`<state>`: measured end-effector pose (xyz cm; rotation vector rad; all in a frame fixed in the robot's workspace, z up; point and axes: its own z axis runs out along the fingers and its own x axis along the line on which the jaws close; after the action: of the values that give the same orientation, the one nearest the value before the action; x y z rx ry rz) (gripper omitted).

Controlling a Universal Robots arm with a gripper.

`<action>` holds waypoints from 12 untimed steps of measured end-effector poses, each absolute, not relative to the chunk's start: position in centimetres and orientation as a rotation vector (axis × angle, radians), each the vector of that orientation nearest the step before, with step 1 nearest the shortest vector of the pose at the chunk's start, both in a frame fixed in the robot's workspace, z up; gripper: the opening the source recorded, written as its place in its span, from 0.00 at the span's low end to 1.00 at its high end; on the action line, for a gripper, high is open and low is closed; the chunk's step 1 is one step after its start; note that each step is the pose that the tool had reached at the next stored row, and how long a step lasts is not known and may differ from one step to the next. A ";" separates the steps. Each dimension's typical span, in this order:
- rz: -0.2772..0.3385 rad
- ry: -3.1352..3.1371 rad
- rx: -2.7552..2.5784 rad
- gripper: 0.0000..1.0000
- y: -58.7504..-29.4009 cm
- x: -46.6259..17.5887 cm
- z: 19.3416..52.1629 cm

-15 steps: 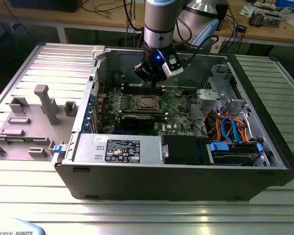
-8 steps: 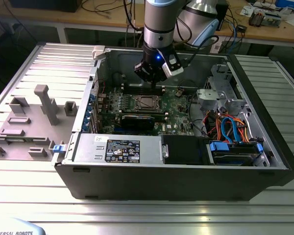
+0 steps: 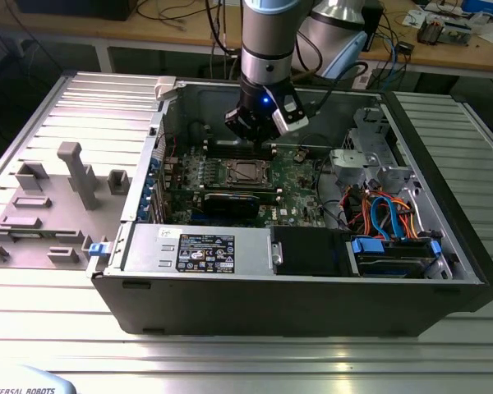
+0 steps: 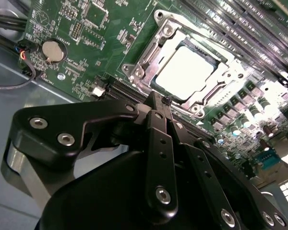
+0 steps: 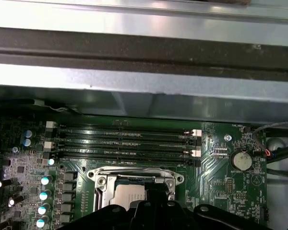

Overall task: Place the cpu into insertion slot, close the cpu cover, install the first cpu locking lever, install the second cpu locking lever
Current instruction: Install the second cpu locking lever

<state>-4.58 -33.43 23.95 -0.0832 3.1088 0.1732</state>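
- Cpu [image 4: 185,72]: flat square chip with a pale metal top, lying level in the slot [image 4: 159,72] on the motherboard [image 4: 86,43]; seen in both wrist views and, small, in the exterior view [image 3: 246,171].
- Slot: square socket with a silvery rim and screws at its corners, framing the cpu on all sides.
- Cover [image 5: 134,173]: thin silvery frame; whether it lies down over the chip cannot be told.
- Gripper [image 4: 156,98]: black, fingers drawn together to a narrow tip with nothing between them; the tip hangs just beside the slot's edge, apart from the cpu. In the exterior view [image 3: 251,131] it sits above the board, just behind the socket.
- Memory slots [image 5: 125,141]: long dark rows alongside the socket, on both sides of it.
- Coin cell [image 4: 53,50]: round, silver, on the board, well apart from the socket.
- Case [image 3: 312,304]: open computer chassis lying on a ribbed metal table [image 3: 230,361].
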 end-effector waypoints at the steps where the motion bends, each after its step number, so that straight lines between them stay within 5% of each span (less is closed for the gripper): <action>1: 0.173 3.109 -0.083 0.11 -33.5 -4.6 24.0; 12: 0.173 3.109 -0.083 0.11 -33.8 -4.6 24.0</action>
<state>-4.58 -33.83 23.96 -0.0833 3.1089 0.1730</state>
